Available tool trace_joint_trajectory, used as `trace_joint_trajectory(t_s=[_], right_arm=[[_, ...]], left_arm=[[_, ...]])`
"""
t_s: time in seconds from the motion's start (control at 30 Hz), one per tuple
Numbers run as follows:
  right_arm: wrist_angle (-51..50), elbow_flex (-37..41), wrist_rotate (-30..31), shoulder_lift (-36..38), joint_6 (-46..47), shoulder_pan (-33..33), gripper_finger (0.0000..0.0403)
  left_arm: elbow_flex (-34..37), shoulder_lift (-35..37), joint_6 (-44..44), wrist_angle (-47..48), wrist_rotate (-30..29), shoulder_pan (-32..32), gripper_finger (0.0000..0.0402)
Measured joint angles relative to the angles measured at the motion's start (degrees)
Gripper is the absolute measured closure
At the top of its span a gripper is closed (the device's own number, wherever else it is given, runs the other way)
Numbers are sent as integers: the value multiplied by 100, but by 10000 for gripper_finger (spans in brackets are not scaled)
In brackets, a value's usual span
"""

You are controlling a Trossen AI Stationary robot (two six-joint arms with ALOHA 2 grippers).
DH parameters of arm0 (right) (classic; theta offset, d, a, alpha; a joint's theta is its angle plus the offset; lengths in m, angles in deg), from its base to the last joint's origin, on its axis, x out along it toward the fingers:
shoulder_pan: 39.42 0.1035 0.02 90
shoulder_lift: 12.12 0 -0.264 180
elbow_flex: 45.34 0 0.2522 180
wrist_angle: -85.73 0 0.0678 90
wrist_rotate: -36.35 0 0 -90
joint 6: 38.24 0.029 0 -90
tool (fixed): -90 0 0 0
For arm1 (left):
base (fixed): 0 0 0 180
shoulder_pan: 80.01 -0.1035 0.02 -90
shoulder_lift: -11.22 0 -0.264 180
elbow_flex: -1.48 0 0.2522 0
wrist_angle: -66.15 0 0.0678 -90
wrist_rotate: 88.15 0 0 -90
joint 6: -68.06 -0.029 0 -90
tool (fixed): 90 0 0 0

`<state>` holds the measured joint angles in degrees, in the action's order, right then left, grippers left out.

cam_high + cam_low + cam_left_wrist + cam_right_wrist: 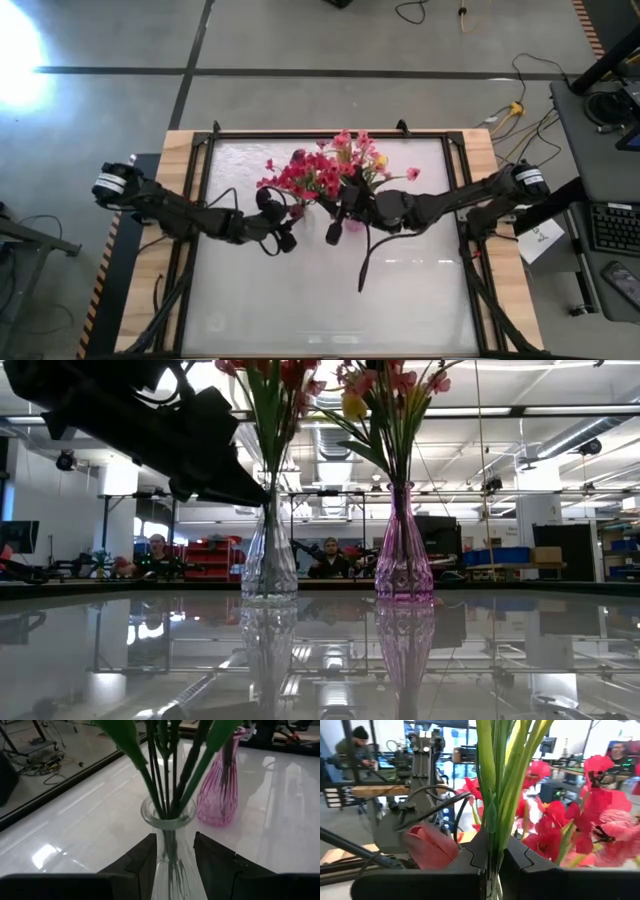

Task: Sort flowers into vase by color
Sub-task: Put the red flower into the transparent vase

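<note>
A clear glass vase [268, 565] and a pink glass vase [403, 555] stand on their bases on the glossy table. Each holds sprays with green stems. Red blossoms [292, 372] top the clear vase, and pink and yellow ones [385, 385] top the pink vase. From above the blossoms form one red-pink cluster [325, 172]. My left gripper [175, 840] is at the clear vase [172, 870], with one finger on each side of it. My right gripper [495, 845] is up among the red blossoms, shut on green stems. My left gripper has the clear vase between its two fingers [147, 860], on the narrow part [175, 845] just under the rim. The fingers come slanting a little downward from the table's left side. The vase stands upright on the table. My right gripper pinches a bundle of green stems [495, 827] between its fingers [475, 852]. It comes level from the table's right side, with the fingers across the stems. The stems stand upright and run down toward glass [495, 890] below the fingers.
A dark, curved, cable hangs from my right arm. Black frame rails [200, 200] border the glossy tabletop. People sit at benches [330, 560] in the room beyond the far edge. The near half of the table shows no other objects.
</note>
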<state>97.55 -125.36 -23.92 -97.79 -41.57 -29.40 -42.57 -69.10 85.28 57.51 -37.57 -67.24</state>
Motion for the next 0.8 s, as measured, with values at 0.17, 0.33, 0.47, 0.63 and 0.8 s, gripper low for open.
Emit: trace_joint_trajectory(t_s=[0.17,0.33,0.47,0.63,0.8], right_arm=[[-60,0,-582,-78,30,-221,387],[-195,2,-775,-291,29,-352,387],[-193,2,-873,-491,35,-389,387],[-169,4,-875,-546,50,-409,387],[-238,4,-875,-546,54,-467,387]], left_arm=[[0,-23,-143,-106,82,-81,285],[0,-23,-227,-169,205,-107,285],[0,-28,-261,-184,211,-124,285],[0,-28,-278,-172,232,-126,285],[0,-28,-305,-185,263,-126,285]])
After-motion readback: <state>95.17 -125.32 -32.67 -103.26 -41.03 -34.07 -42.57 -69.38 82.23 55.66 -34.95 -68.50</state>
